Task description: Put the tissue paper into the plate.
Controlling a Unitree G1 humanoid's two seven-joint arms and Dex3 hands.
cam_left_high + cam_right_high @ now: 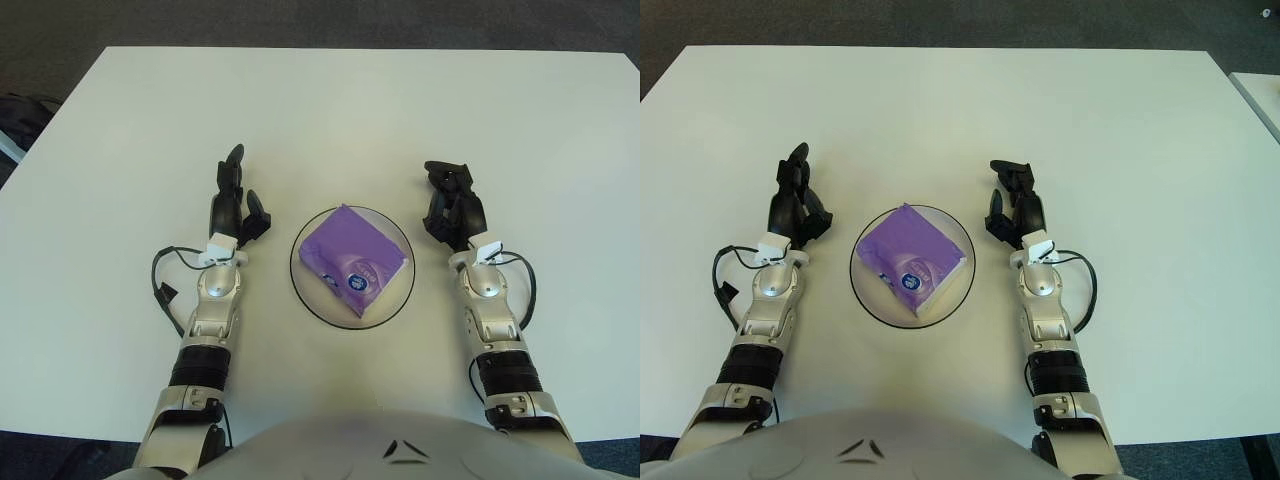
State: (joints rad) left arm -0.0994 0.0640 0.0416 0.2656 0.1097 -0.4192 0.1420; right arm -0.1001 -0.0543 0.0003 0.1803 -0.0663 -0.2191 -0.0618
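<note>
We see left hand [233, 205] left of plate [304, 287], fingers loosely extended, holding nothing. Right hand [452, 207] right of plate, fingers partly curled, empty too. Purple tissue paper pack [353, 259] sits inside clear dark-rimmed plate on white table [330, 110]. Pack nearly square, turned diamond-wise, one corner pointing away from us; we cannot tell long axis.

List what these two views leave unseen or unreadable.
- Plate floor: both views, covered by the purple tissue pack.
- Round label print on the pack: too small in both.
- Palm side of left hand and right hand: faces away.
- Dark object at left edge: cut off, left eye view.
</note>
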